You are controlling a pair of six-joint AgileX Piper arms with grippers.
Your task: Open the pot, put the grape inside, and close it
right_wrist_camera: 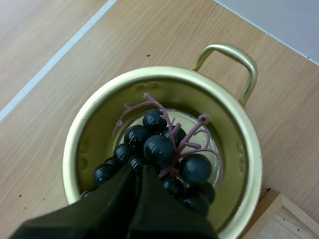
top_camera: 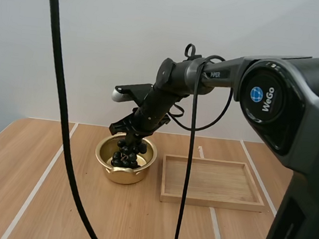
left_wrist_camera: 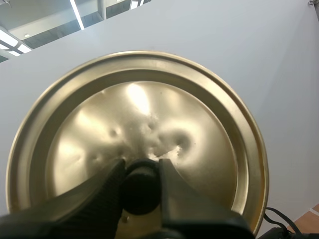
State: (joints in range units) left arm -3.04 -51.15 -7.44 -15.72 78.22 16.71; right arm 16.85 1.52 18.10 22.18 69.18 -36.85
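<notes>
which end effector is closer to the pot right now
Right. The right end effector hangs just above the open pot, pinching the bunch of grapes that dangles into it. The left end effector grips the lid by its knob, held away from the pot.

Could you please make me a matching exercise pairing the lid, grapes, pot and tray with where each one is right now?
Things:
1 lid
2 grapes
3 pot
4 tray

Places:
A on the table, open, something hanging into it
B held by its knob in the left gripper
C on the table beside the pot
D pinched in the right gripper

Pairs: 1-B; 2-D; 3-A; 4-C
</notes>
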